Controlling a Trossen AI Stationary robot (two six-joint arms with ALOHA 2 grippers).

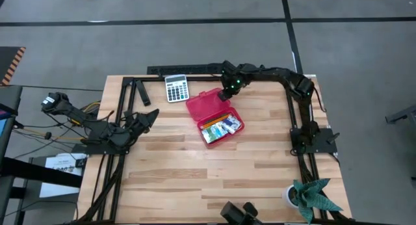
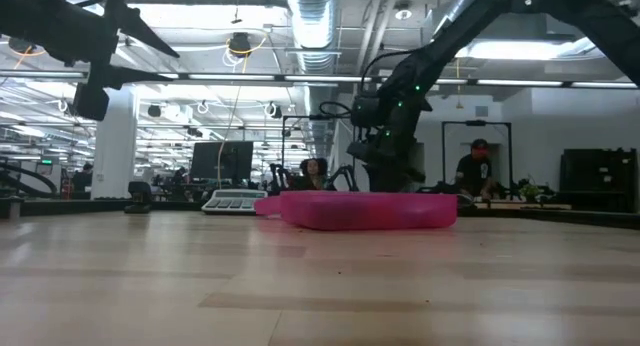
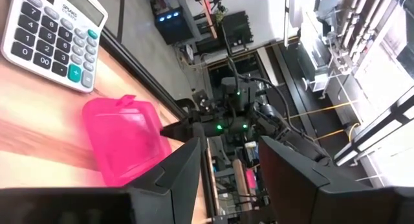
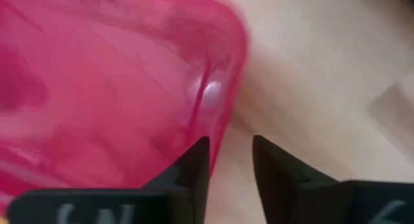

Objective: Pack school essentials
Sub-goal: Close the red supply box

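In the open red case (image 1: 214, 118) near the tabletop's (image 1: 214, 173) far edge lie the school essentials (image 1: 220, 127), filling its near half beside the flat-lying lid. The right end effector (image 1: 225, 93) hangs at the lid's far corner, fingers narrowly apart with nothing between them. The grey calculator (image 1: 175, 88) lies just beyond; the left end effector (image 1: 148, 116) waits left, fingers apart; a person stands in the room behind.
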